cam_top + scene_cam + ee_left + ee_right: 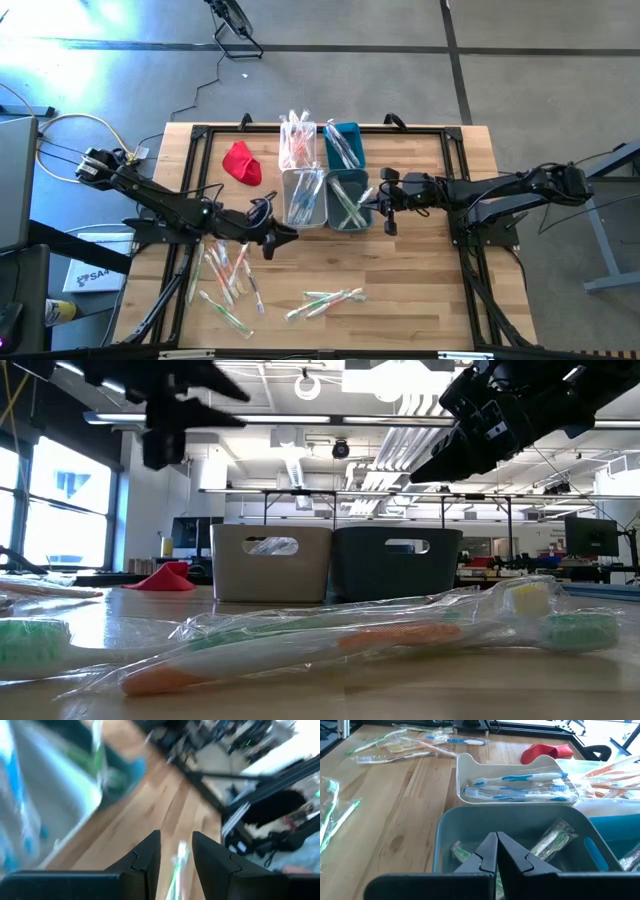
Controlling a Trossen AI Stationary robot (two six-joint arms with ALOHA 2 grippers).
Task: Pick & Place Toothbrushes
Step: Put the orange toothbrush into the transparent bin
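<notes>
Wrapped toothbrushes lie loose on the wooden table, one heap [225, 275] at the near left and a few green ones [325, 300] near the front. My left gripper [283, 238] hangs above the table near the grey-white bin [303, 195], with nothing between its fingers. My right gripper [496, 845] is shut with nothing in it, above the near-right teal bin [520, 812], where green toothbrushes [550, 840] lie. Blue toothbrushes [520, 785] rest in the grey-white bin. My left gripper is empty, and the wrapped green toothbrush [179, 852] seen between its two fingers is beyond them. The view is blurred. That toothbrush is on the table.
Two more bins stand at the far side, a white one [298, 145] with orange and pink toothbrushes and a teal one [342, 143]. A red cloth [241, 163] lies left of them. A black frame [190, 135] borders the table. There is bare wood at the near right.
</notes>
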